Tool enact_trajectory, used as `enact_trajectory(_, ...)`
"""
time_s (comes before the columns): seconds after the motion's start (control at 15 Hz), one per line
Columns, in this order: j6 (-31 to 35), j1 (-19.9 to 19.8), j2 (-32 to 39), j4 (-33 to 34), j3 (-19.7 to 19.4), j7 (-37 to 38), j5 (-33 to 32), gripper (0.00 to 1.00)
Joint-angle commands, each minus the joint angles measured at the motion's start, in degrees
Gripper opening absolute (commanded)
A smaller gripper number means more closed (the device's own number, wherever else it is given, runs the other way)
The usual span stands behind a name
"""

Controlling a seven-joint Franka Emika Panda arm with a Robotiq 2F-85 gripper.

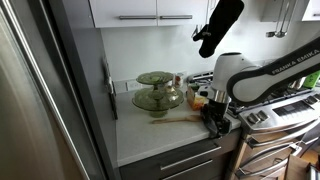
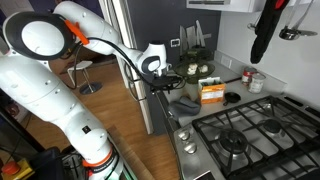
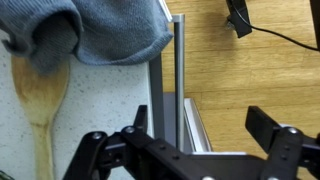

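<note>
My gripper (image 3: 200, 125) is open and empty. It hangs over the front edge of the speckled counter (image 3: 100, 100), half above the wooden floor (image 3: 250, 70). A wooden spoon (image 3: 42, 95) lies on the counter just beside the gripper's left finger, not touching it. A grey cloth (image 3: 95, 30) lies crumpled past the spoon's bowl. In both exterior views the gripper (image 1: 215, 122) (image 2: 165, 80) is low at the counter's edge. The spoon (image 1: 170, 119) and the cloth (image 2: 188, 103) lie close to it.
A green glass tiered dish (image 1: 157, 92) stands at the back of the counter by the fridge (image 1: 50, 100). An orange box (image 2: 212, 94) and a can (image 2: 257, 81) stand near the gas stove (image 2: 245, 135). A dark oven mitt (image 1: 218, 25) hangs above.
</note>
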Motion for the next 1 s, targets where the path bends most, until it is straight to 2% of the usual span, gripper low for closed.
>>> enact_trajectory(0.0,4.37,3.5,2.15,-1.34,0.24,-10.18,6.59,1.0)
enact_trajectory(0.53,10.37,6.27,6.26,-5.32,2.2,-32.13,25.61,1.0)
enact_trajectory(0.73,14.67,6.21,7.24,-6.89,3.83,-37.0,32.61,1.0)
enact_trajectory(0.93,20.28,5.87,8.16,-8.12,5.51,-38.38,36.51,1.0)
